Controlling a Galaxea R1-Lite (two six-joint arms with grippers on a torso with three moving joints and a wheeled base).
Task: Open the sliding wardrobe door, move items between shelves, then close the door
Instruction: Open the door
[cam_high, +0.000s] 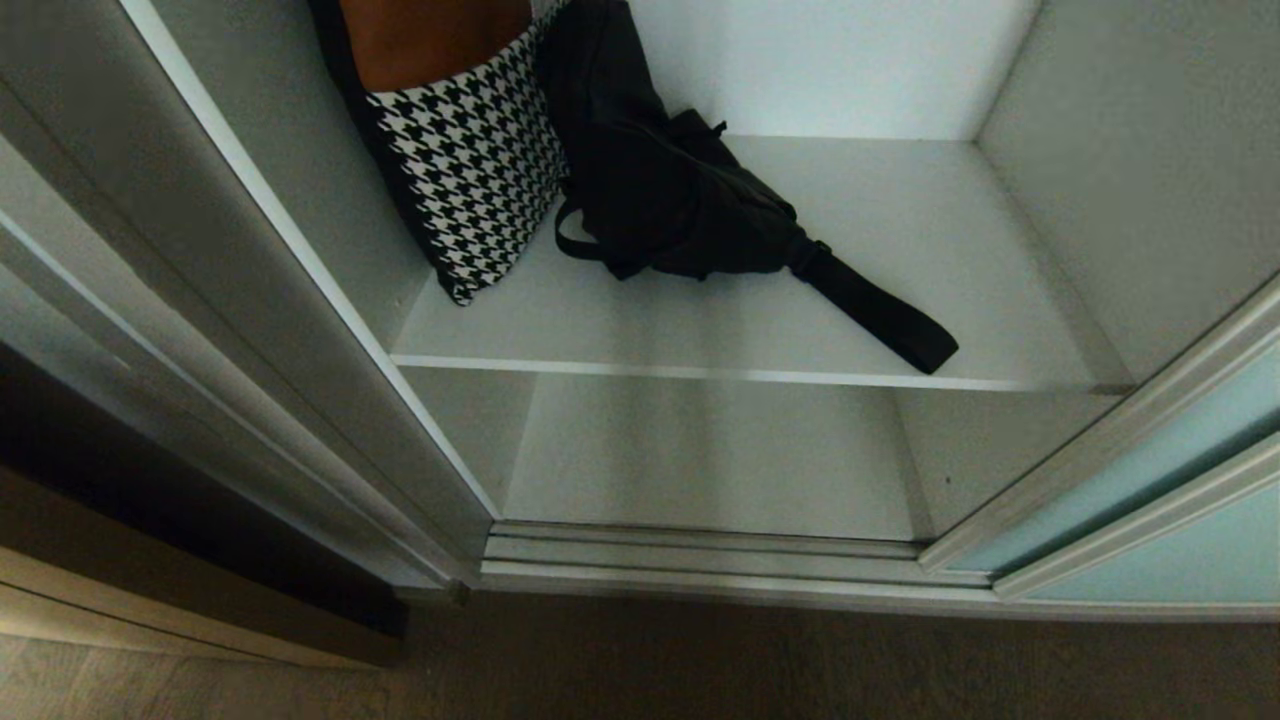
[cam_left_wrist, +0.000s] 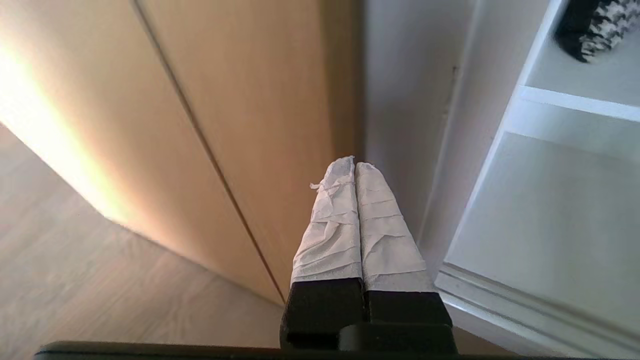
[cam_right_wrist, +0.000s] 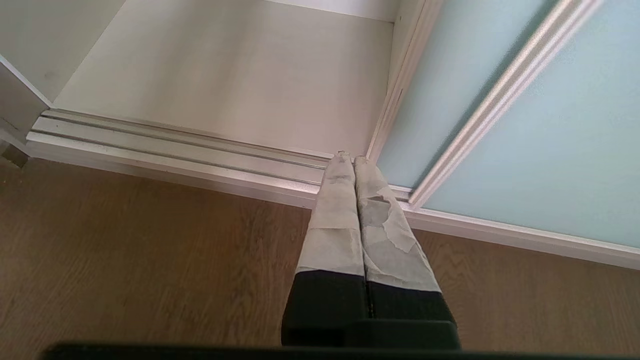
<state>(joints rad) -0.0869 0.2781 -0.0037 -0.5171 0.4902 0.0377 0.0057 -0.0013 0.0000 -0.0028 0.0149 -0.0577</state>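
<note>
**Wardrobe open, both bags on the upper shelf, grippers empty**

The sliding wardrobe door (cam_high: 1150, 500) stood pushed aside to the robot's right, its frosted blue-green glass and silver-white frame covering only the right edge of the opening. Inside, two white shelves showed. On the upper shelf (cam_high: 900, 250) the houndstooth bag (cam_high: 470, 170) leaned against the left side wall, its orange-brown inside visible at the top. Just beside it, touching it, lay the black pouch bag (cam_high: 660, 190), slumped against the back wall, with its wide black strap (cam_high: 870, 305) trailing toward the shelf's front edge. The lower shelf (cam_high: 700, 460) carried nothing. The ribbed floor track (cam_high: 700, 560) ran along the foot of the opening, above the brown wooden floor (cam_high: 700, 660).

Neither arm appeared in the head view. The left gripper (cam_left_wrist: 355, 165) had its taped fingers pressed together and held nothing; it pointed at the wardrobe's outer side, between the tan wooden cabinet front (cam_left_wrist: 225, 125) and the open shelves. The right gripper (cam_right_wrist: 352, 157) was likewise pressed together and empty, hanging over the floor with its tips near the track and the edge of the door.
</note>
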